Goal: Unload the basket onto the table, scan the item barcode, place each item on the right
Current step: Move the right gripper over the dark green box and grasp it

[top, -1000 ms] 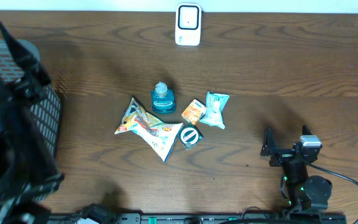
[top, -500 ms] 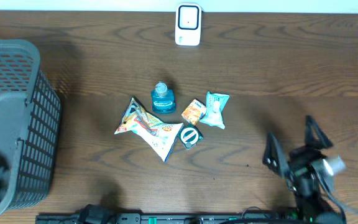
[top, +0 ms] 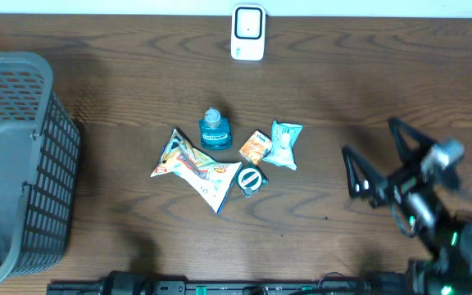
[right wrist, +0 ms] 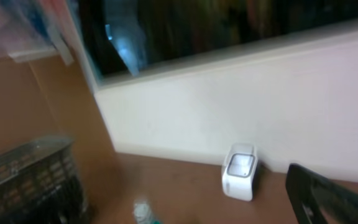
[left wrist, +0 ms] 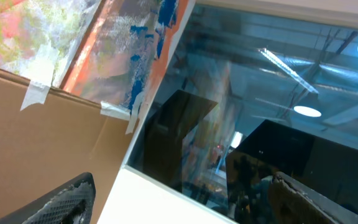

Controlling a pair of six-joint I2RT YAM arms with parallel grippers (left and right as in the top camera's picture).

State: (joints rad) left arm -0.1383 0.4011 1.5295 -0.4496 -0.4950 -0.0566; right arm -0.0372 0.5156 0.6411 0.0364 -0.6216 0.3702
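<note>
Nothing's picked up yet: the right pincer (top: 369, 139) hangs over the right side of the dark wooden bench (top: 121, 82) with its jaws spread wide and nothing between them, tips aimed up-left toward the pile. The goods sit in a little huddle mid-bench, well apart from it to its left. There's a pale teal crinkly packet (top: 285, 143), a small orange sachet (top: 255, 147) touching it, a teal plastic bottle (top: 215, 129), a big colourful foil snack bag (top: 193, 168) lying on a diagonal, and a small round black-and-white pack (top: 251, 179). The teal packet is the nearest one to the right pincer and its long axis runs roughly toward the far edge, so I'd guess the jaws want to come in across its narrow width. The white boxy barcode scanner (top: 248, 33) stands at the far edge, beyond the huddle. The left pincer (left wrist: 180, 180) isn't in the overhead shot at all. Its own camera points up at a window (left wrist: 260, 93) and some cardboard (left wrist: 36, 143), fingers (left wrist: 67, 199) far apart with nothing in them, so the right arm looks like the closer one. A grey mesh plastic basket (top: 56, 164) sits far left, not in the way.
</note>
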